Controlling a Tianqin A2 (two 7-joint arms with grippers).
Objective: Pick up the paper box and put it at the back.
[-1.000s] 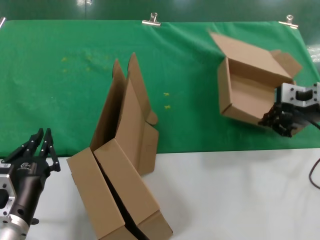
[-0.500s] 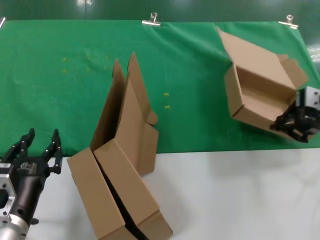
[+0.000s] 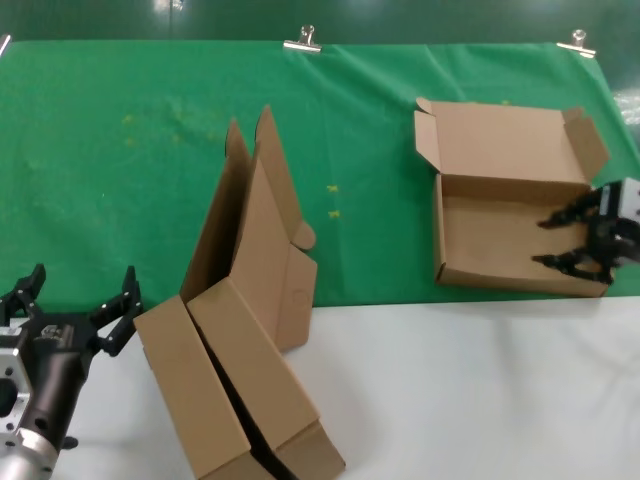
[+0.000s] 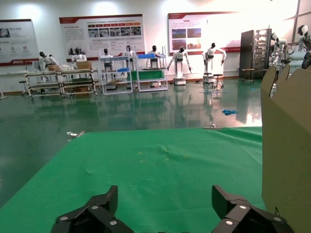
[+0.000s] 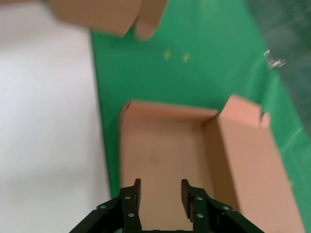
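The paper box point(image 3: 500, 215), a shallow brown mailer, lies flat and open on the green cloth point(image 3: 130, 170) at the right, its lid laid back towards the far edge. It also shows in the right wrist view point(image 5: 165, 145). My right gripper point(image 3: 552, 243) is open and empty at the box's right end, fingertips just over its tray; in its own view point(image 5: 159, 187) nothing is between the fingers. My left gripper point(image 3: 78, 287) is open and empty at the near left, over the white table by the cloth's edge; in its own view point(image 4: 165, 198) it faces the cloth.
Two brown boxes nested as a pair point(image 3: 240, 370) stand tilted at the near centre, lids up, straddling the cloth edge; one wall shows in the left wrist view point(image 4: 287, 145). Silver binder clips point(image 3: 303, 41) hold the cloth's far edge. The white tabletop point(image 3: 480, 390) is in front.
The box dropped from a tilted, held position to lie flat on the cloth. My right gripper let go of it and opened. My left gripper opened wide.
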